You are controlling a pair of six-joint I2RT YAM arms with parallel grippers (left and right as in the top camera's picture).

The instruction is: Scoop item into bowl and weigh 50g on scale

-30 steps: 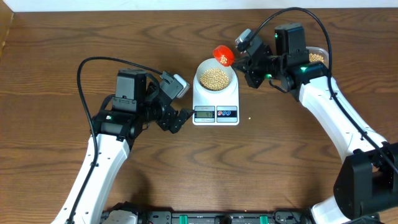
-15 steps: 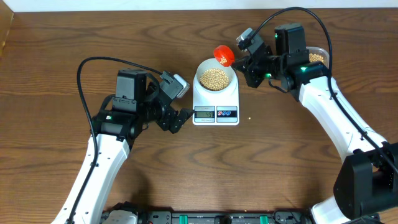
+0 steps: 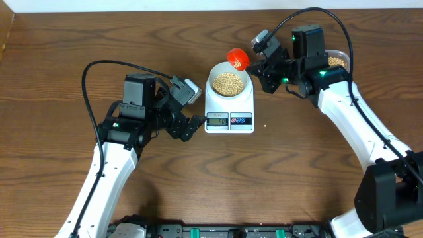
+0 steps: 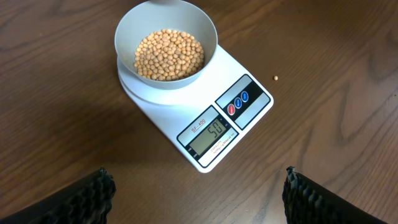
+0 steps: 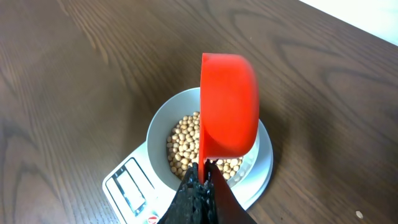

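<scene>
The white bowl (image 3: pixel 229 82) holds tan beans (image 3: pixel 229 82) and stands on the white scale (image 3: pixel 229 114); its display (image 4: pixel 209 132) reads 50. My right gripper (image 3: pixel 259 65) is shut on the handle of a red scoop (image 3: pixel 237 59), held tilted on its side above the bowl's far rim; the scoop (image 5: pixel 228 106) also shows over the beans (image 5: pixel 185 144) in the right wrist view. My left gripper (image 3: pixel 192 127) is open and empty just left of the scale's front; its fingertips (image 4: pixel 99 186) frame bare table in the left wrist view.
A clear tub of beans (image 3: pixel 336 61) sits at the far right behind my right arm. One stray bean (image 4: pixel 276 78) lies on the table right of the scale. The table's far edge runs along the top.
</scene>
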